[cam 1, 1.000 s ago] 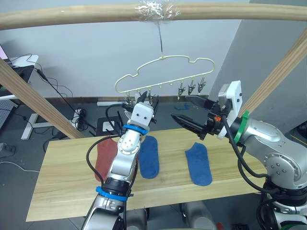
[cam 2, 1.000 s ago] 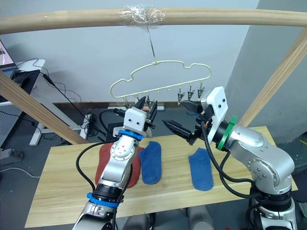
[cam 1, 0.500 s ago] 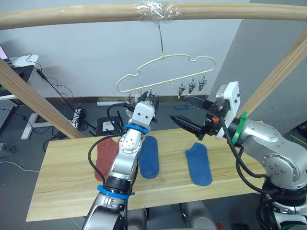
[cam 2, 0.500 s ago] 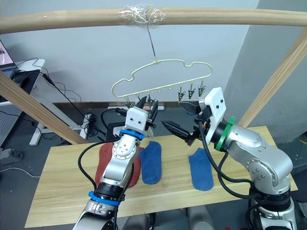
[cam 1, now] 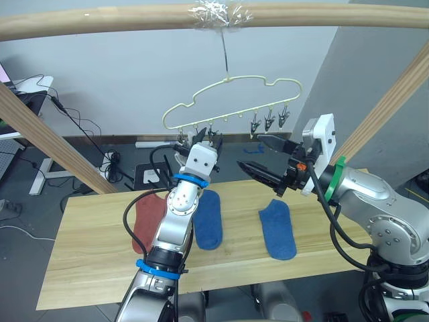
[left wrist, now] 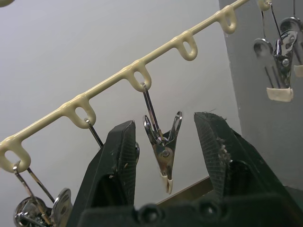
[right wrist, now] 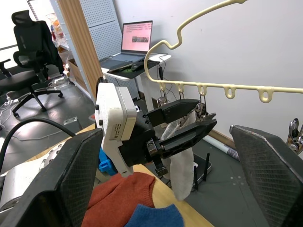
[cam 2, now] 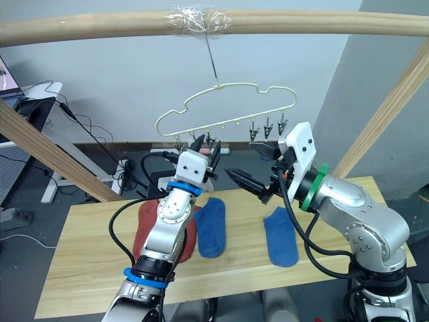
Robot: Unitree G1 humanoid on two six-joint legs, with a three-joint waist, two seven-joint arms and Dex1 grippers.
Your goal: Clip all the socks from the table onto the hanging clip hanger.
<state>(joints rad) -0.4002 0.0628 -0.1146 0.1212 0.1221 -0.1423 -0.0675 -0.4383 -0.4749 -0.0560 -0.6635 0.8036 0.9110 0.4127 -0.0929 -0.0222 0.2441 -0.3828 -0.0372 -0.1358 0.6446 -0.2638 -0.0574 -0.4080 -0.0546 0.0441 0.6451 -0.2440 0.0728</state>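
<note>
- Left eye view, far left on the table (cam 1: 80, 261): rust-red sock (cam 1: 149, 218) lying flat, partly behind the left arm – same spot as 1 s ago.
- Left gripper (left wrist: 164, 151) raised to the clip hanger's (cam 1: 231, 100) lower bar. Fingers (left wrist: 116, 161) spread a bit, one clip (left wrist: 163, 153) hanging between them, not touching either. A light grey sock (right wrist: 182, 177) dangles at the fingers in the right wrist view; can't tell what's gripping it. Vs 1 s ago: gripper hasn't moved.
- Middle: 2 blue socks flat on the table – one (cam 1: 208, 218) just beside the left arm, the other (cam 1: 278, 228) under the right gripper. Neither moved.
- Hanger hooked on the taped round beam (cam 1: 214, 15); barely swung rightward since 1 s ago.
- Right gripper (cam 1: 265, 157) held in the air above the table, wide open & empty, pointing toward the left gripper; hardly shifted.
</note>
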